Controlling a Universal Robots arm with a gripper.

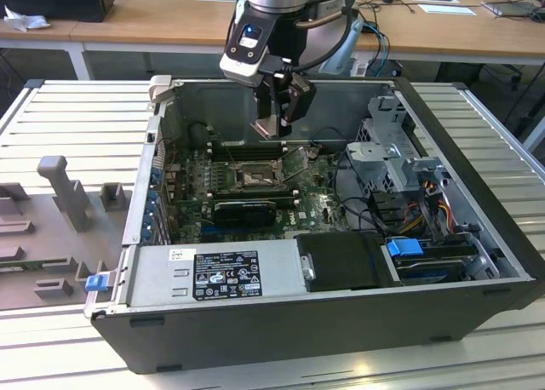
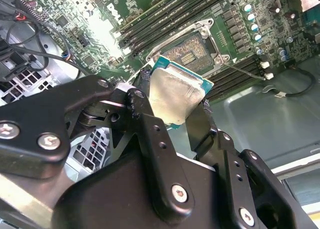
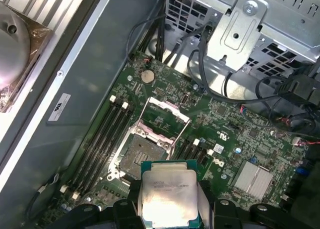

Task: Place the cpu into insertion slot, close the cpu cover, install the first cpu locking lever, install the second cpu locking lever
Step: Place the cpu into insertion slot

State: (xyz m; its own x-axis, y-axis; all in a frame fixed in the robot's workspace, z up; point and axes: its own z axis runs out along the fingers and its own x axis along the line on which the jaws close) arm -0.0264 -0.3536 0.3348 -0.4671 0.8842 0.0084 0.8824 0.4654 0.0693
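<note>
My gripper [image 1: 277,128] hangs inside the open computer case, above the green motherboard [image 1: 315,204]. It is shut on the cpu [image 2: 175,96], a flat square chip with a pale silvery top and a teal edge, held between the black fingers [image 2: 145,111]. In the first wrist view the cpu [image 3: 169,193] sits in the gripper [image 3: 169,205], just short of the insertion slot [image 3: 142,156]. The slot [image 2: 192,51] is bare, dark in the centre, and the chip is clearly above it. The cpu cover [image 3: 162,118] stands swung open on the slot's far side. A thin wire lever [image 2: 241,72] sticks out beside the slot.
Long black memory slots [image 3: 102,139] flank the socket on both sides. A metal drive cage [image 1: 396,156] with cables [image 3: 210,79] stands at the exterior view's right. The power supply [image 1: 221,275] lies along the case's front. The case walls [image 1: 162,126] close in around the board.
</note>
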